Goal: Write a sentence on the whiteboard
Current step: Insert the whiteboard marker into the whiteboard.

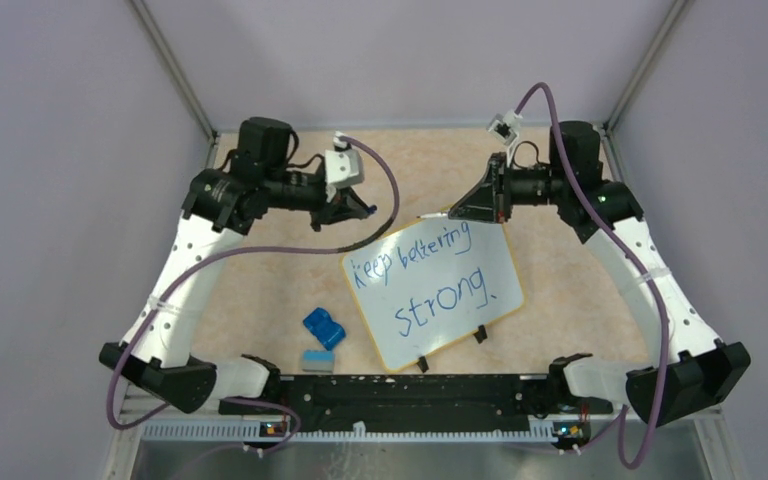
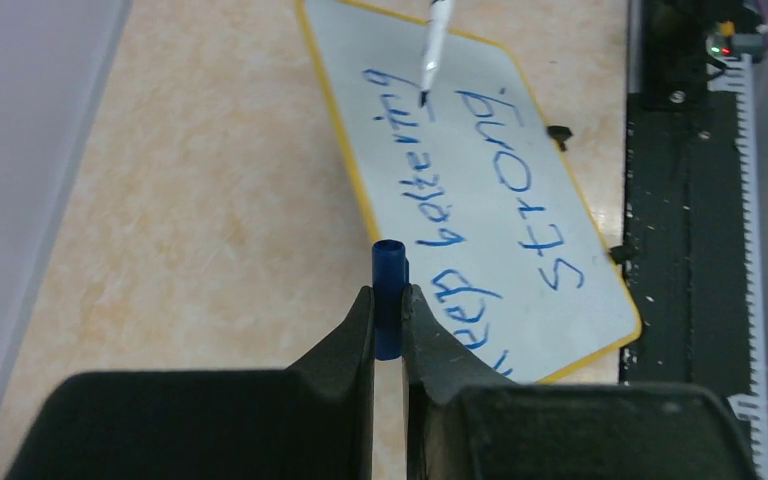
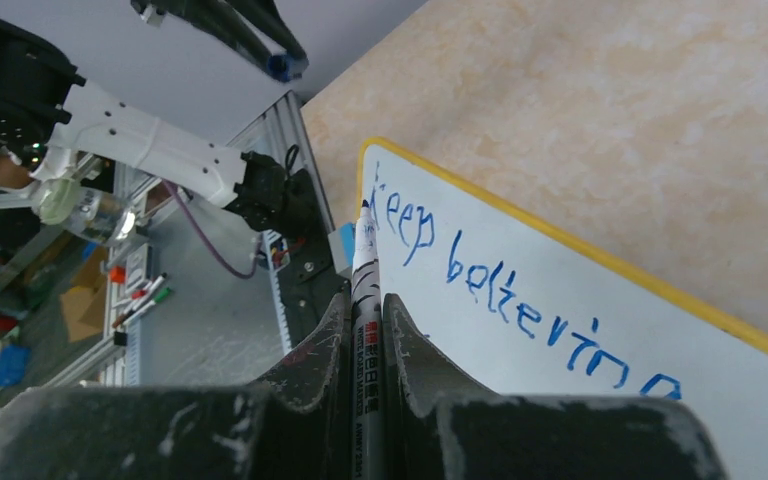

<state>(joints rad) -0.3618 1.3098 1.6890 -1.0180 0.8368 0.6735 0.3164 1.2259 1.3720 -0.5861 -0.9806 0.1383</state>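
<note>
Closest in, the right claw (image 3: 364, 305) was pinched narrow on a white-barrelled marker with black print and a dark tip (image 3: 364, 250), and the barrel ran straight out between its fingers. Just under and beyond that tip lay the large flat white whiteboard with a thin yellow-orange rim (image 3: 500, 400). It rested on the mottled beige surface (image 3: 610, 100) at a slant to the claw. The tip did not touch the board. The blue handwritten sentence (image 1: 443, 300), "keep bettering" above a larger "strong.", ran away from the claw and looked complete.

The board should handle as light, stiff and slick. Lying loose, it would likely slide under a sideways push, and fresh ink would smear. The rim, or the edge with the two small black clips (image 1: 480, 333), seemed the place to take it, never the written face.

Farther off, across the board from the right claw, the left claw (image 2: 388, 297) was closed on a short blue cylindrical marker cap (image 2: 388, 262) that poked out past its fingertips. Both arms reached forward from their bases with elbows out. Their forearms turned inward so the two wrists faced each other, roughly level, above the far part of the surface.
</note>
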